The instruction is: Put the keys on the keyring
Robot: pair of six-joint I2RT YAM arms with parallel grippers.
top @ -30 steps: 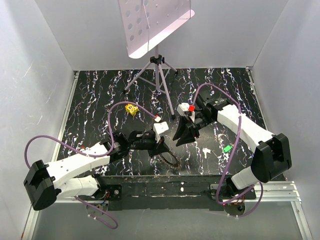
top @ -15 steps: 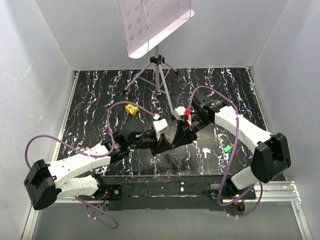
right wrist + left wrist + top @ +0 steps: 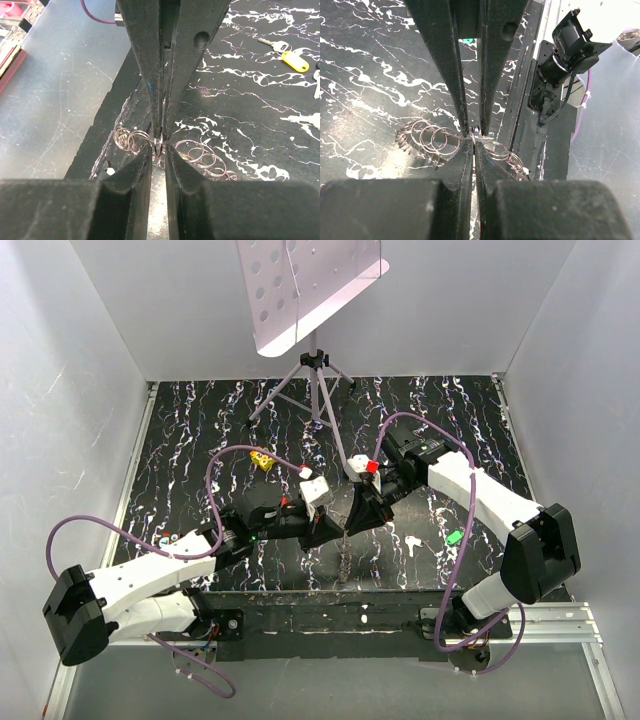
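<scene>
Closing in over the last second, the right gripper (image 3: 158, 147) now meets the left gripper (image 3: 474, 145) at mid-frame. The left pinches the wire keyring (image 3: 345, 558), clamped tight, the right still closing, narrowed to a slit. A green key (image 3: 454, 537) lies at right.

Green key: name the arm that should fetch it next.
Right, probably: the green key lies on its side, beside its forearm. Only the left jaws pinch the keyring and, fully shut, can hold it alone.
</scene>
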